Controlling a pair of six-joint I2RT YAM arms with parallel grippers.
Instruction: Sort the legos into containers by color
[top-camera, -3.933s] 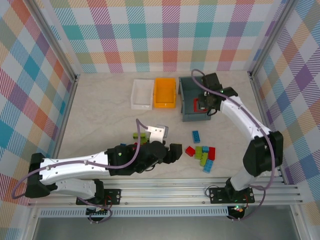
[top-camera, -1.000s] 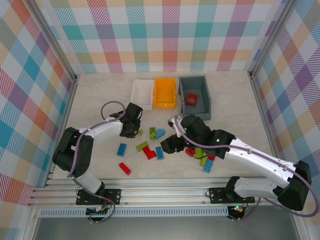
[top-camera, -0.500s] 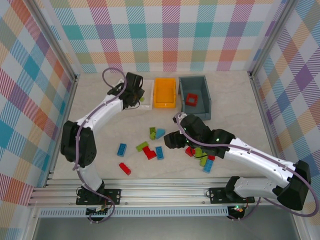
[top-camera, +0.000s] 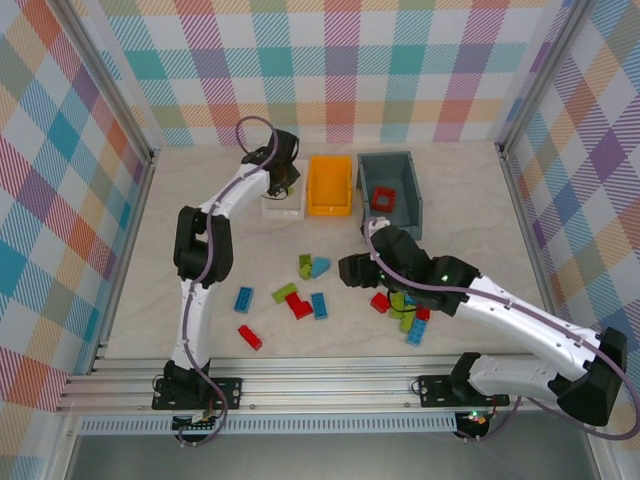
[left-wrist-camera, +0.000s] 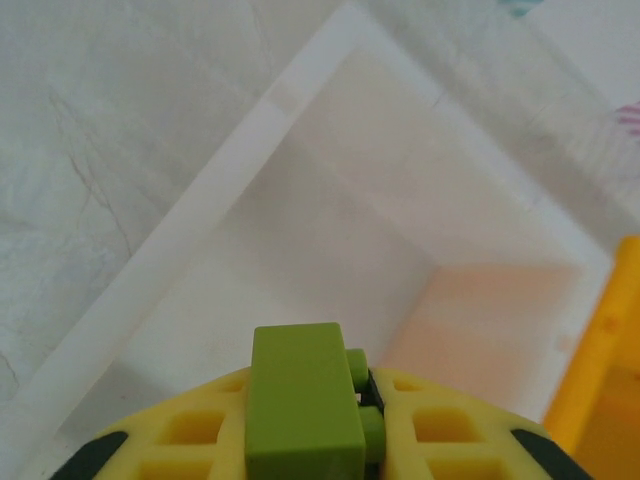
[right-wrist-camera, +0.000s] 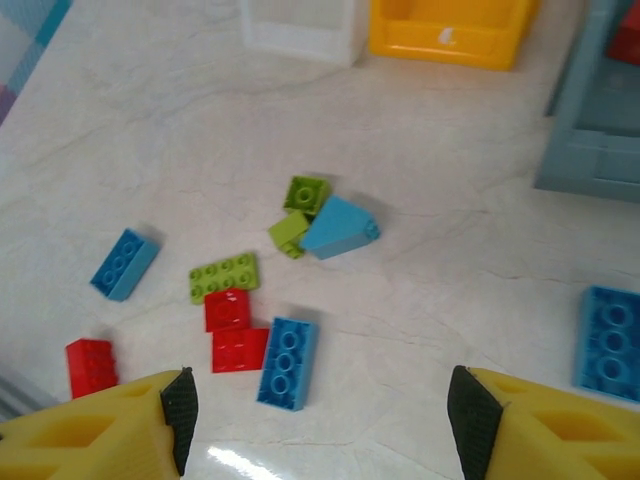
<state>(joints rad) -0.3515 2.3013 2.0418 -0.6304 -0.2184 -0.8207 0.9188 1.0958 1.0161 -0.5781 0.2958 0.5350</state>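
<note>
One red lego (top-camera: 383, 199) in grey bin (top-camera: 414, 195). L gripper (left-wrist-camera: 305, 445) pinches green lego (left-wrist-camera: 300, 390) over white tray (left-wrist-camera: 330, 220); R gripper (right-wrist-camera: 320, 425) spread

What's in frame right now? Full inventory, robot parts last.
white tray: 1, white, far side, leftmost of the container row
orange bin: 1, orange, middle of the row
grey bin: 1, dark grey, right end of the row
red brick: 1, red, inside the grey bin
green brick: 1, lime green, between the left gripper's fingers, above the white tray
loose blue bricks: at least 4, blue, mid-table
loose red bricks: at least 4, red, mid-table
loose green bricks: at least 4, lime green, mid-table; some partly hidden under the right arm
table: 1, pale marbled
left gripper: 1, yellow fingers, over the white tray, gripping the green brick
right gripper: 1, yellow fingers, open, above the loose bricks
</note>
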